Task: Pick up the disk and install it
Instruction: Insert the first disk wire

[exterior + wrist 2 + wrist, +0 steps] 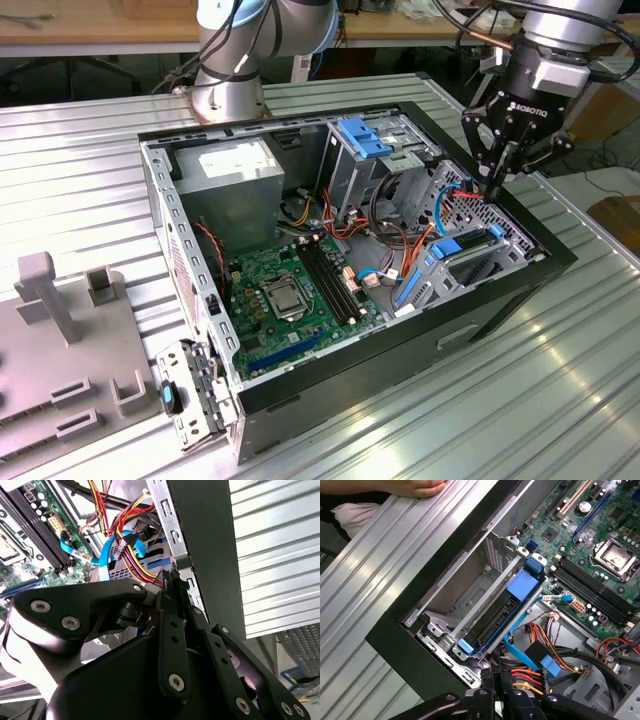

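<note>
Fingers (169,611) pinched on a cable, the gripper (497,183) hangs over the power cables (530,677) just beside the disk (495,621), which lies in its bay (470,587); pushing lower could snag them.

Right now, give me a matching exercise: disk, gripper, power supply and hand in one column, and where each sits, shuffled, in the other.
Things:
1. disk
2. gripper
3. power supply
4. hand

Places:
A. over the cables in the case
B. at the ribbed table, outside the case
C. in the bay along the case wall
D. in the case corner nearest the arm's base

Pairs: 1-C, 2-A, 3-D, 4-B
</note>
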`<action>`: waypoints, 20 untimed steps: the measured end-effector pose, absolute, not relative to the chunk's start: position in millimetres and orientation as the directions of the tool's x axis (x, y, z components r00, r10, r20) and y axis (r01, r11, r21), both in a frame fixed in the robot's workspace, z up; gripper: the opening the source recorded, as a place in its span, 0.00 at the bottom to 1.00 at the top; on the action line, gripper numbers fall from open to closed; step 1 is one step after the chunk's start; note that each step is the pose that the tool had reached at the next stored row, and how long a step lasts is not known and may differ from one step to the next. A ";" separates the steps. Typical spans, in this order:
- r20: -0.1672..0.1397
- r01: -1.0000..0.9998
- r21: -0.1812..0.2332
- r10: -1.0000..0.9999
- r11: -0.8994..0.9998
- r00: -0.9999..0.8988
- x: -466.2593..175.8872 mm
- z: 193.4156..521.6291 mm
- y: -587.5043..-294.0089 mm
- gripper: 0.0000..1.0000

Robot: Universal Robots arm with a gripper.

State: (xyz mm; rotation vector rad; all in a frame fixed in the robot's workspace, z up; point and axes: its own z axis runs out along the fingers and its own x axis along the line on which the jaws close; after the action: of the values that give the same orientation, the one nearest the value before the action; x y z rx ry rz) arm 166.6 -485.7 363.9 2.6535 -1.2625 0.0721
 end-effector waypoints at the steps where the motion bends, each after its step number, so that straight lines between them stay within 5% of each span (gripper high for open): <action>1: 0.131 -0.790 0.161 -0.781 -0.592 0.611 167.3 362.9 -485.7 0.17; 20: 0.148 -0.917 0.164 -0.910 -0.364 0.387 168.4 359.1 -485.6 0.17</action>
State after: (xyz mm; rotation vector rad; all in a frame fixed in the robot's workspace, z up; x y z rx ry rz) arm 168.4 -485.6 359.1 2.4264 -1.6260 0.0469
